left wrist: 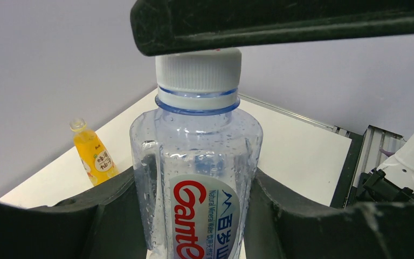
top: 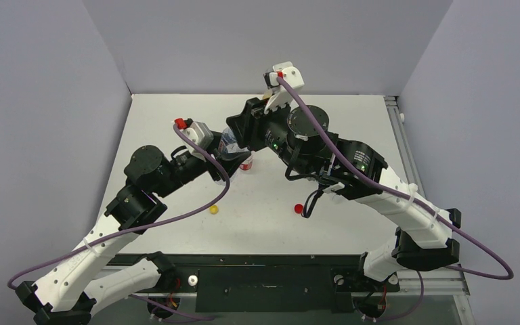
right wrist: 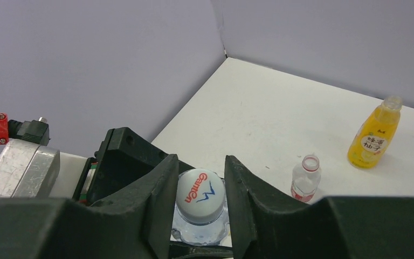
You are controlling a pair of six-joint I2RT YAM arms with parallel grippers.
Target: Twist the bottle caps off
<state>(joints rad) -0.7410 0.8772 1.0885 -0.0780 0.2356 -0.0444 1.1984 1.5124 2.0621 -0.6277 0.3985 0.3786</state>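
Note:
My left gripper (left wrist: pixel 197 216) is shut on the body of the clear bottle with the blue and red label (left wrist: pixel 205 178) and holds it upright; the top view shows them at mid-table (top: pixel 229 143). Its white cap (left wrist: pixel 198 73) is on. My right gripper (right wrist: pixel 200 197) comes down from above, and its fingers (right wrist: pixel 153 199) are close to that cap (right wrist: pixel 199 194), not yet around it. The yellow-orange juice bottle (right wrist: pixel 373 135) and the red-white label bottle (right wrist: pixel 305 181) stand open without caps. A yellow cap (top: pixel 213 209) and a red cap (top: pixel 298 208) lie loose on the table.
The right arm (top: pixel 352 162) reaches across the table's middle over the held bottle. Grey walls close the back and both sides. A metal rail (top: pixel 396 118) runs along the table's right edge. The plain bluish bottle and the second white cap are out of view.

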